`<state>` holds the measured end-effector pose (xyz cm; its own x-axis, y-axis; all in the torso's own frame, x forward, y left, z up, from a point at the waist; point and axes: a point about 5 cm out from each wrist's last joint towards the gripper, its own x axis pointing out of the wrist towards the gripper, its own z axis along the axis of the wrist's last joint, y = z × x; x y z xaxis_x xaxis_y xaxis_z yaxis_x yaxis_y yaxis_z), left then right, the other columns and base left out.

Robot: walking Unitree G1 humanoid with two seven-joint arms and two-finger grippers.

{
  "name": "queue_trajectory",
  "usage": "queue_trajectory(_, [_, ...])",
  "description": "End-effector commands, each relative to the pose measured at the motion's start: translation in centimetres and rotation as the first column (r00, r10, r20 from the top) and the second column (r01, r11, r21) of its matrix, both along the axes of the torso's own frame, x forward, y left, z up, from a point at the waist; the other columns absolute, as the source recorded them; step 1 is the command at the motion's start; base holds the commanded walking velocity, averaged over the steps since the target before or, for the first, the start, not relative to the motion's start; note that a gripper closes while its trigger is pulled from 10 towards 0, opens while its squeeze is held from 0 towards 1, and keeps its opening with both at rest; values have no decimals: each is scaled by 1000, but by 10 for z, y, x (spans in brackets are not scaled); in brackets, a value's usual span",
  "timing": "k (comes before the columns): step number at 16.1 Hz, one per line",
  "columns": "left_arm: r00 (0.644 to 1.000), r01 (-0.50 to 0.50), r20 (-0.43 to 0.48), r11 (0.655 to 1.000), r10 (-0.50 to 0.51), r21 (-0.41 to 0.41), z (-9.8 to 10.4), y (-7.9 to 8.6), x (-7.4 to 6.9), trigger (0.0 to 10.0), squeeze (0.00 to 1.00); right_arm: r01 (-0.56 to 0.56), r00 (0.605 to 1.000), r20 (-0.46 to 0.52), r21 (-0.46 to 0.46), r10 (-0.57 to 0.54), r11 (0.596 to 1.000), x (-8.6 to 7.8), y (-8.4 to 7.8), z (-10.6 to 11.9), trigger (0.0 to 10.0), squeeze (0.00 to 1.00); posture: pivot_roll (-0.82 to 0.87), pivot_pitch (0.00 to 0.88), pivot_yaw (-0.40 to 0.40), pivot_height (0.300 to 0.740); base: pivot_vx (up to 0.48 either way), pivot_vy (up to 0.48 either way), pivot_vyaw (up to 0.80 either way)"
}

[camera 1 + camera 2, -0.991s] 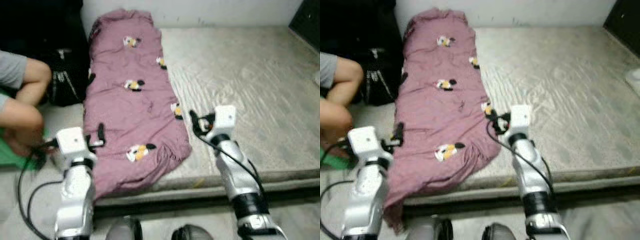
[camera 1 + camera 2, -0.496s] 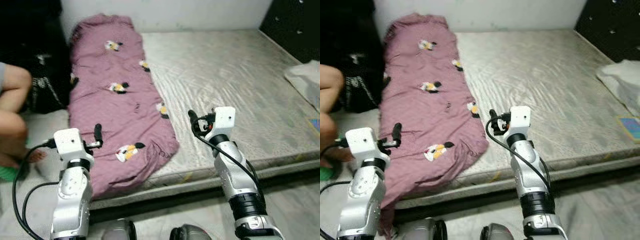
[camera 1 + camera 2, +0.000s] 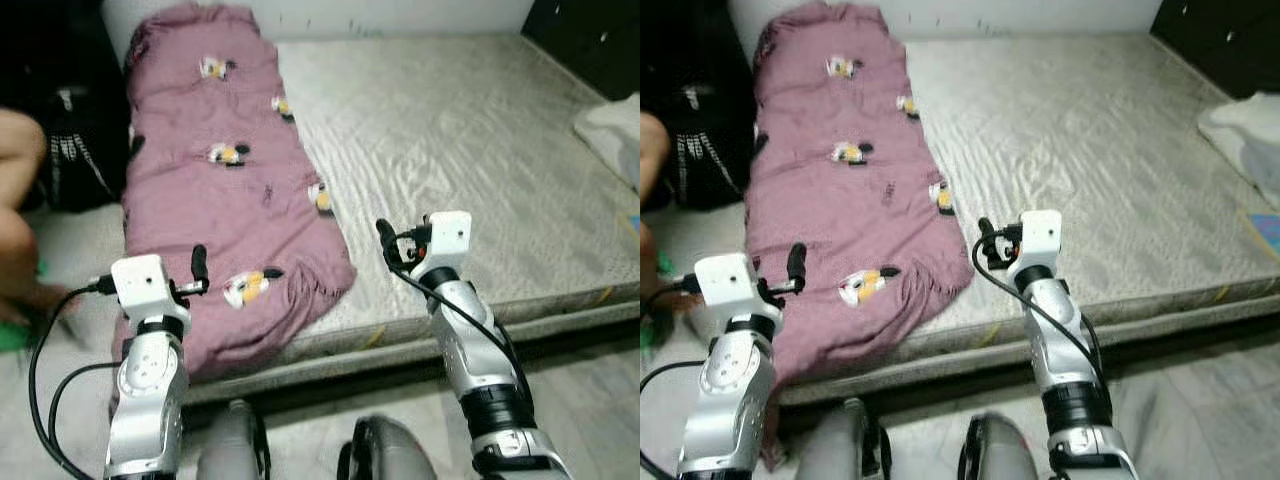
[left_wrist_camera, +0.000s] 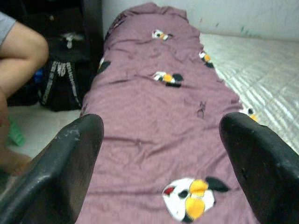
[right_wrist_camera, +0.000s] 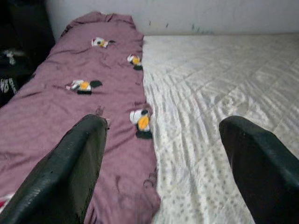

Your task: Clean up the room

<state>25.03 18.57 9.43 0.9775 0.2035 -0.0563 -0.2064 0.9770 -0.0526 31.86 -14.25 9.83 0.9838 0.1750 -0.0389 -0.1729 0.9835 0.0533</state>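
Nearest, the left gripper [image 4: 154, 154] hovers with its fingers spread wide over the front end of the mauve blanket [image 3: 230, 210], holding nothing. The right gripper [image 5: 163, 158] is raised level with it, fingers likewise wide apart and empty, over the front part of the bare mattress [image 3: 470, 170], just past the blanket's right border.

Below and in front of both grippers the mattress's front edge [image 3: 560, 310] runs across, with grey floor [image 3: 590, 400] open beneath it. Between the two grippers the blanket's front right corner bulges in a rumpled fold and spills toward that edge; under the left gripper it droops over the edge.

To the right of the right gripper the quilted mattress lies open as far as a pale bundle [image 3: 612, 130] at its right side. Left of the left gripper a person's bare leg [image 3: 20, 230] rests on the floor, and beyond it stands a black bag [image 3: 70, 140].

The blanket is a long, creased mauve strip printed with small white, yellow and black cartoon figures. It stretches away from the left gripper along the left side of the mattress to the pale wall [image 3: 400, 15] at the far end.

Compared with half a second ago the whole scene sits slightly higher and further left in view, and both grippers keep the same raised, open pose.
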Motion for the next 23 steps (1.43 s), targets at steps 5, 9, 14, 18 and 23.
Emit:
queue_trajectory(5, [998,-61,11,998,61,18,3,8,-1,10000,0,-8,1000,-2,-4,8,1000,1,-1,2,10000,0,-28,56,-33,637,0,0,0])
queue_trajectory(9, [997,-72,4,997,72,11,2,9,-2,10000,0,-42,999,5,-19,43,999,0,3,3,10000,0,-27,57,-33,637,0,0,297])
queue_trajectory(14, [997,-71,-1,997,71,7,2,9,-2,10000,0,-41,999,-3,-13,41,999,0,3,2,10000,0,-28,60,-31,637,0,0,593])
queue_trajectory(18, [997,-71,-3,997,71,3,2,9,-2,10000,0,-57,998,-4,-12,57,998,0,5,2,10000,0,-28,64,-33,637,0,0,591])
queue_trajectory(23, [998,-65,-5,998,65,-3,2,7,-1,10000,0,-49,999,-10,-9,49,999,1,3,2,10000,0,-30,65,-34,637,0,0,0])
